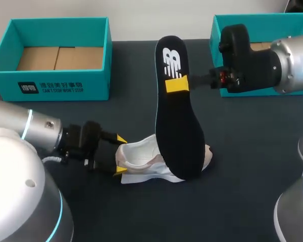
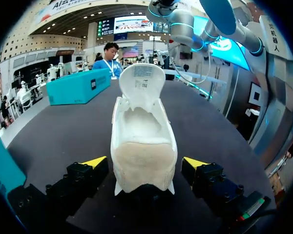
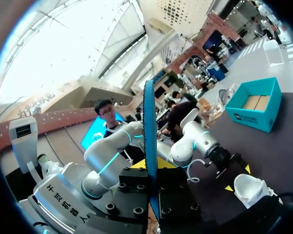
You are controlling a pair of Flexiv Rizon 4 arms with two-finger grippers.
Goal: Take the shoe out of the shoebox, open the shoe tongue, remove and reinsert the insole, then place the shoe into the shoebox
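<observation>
Dark table (image 1: 252, 166), shoe (image 1: 141, 161) mid-surface, left gripper (image 1: 120, 154) spread wide astride its heel, right gripper (image 1: 178, 84) pinching the insole (image 1: 179, 126) high above the shoe: light and floppy, I'd say, so grip lower.

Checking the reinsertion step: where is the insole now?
Head view, mid-table: the insole is held upright in the right hand, over the white shoe.

The left gripper (image 1: 120, 154) is held low and level, its fingers spread apart. The right gripper (image 1: 175, 84) is held higher, near the middle, its fingers closed on the insole (image 1: 179, 136).
</observation>
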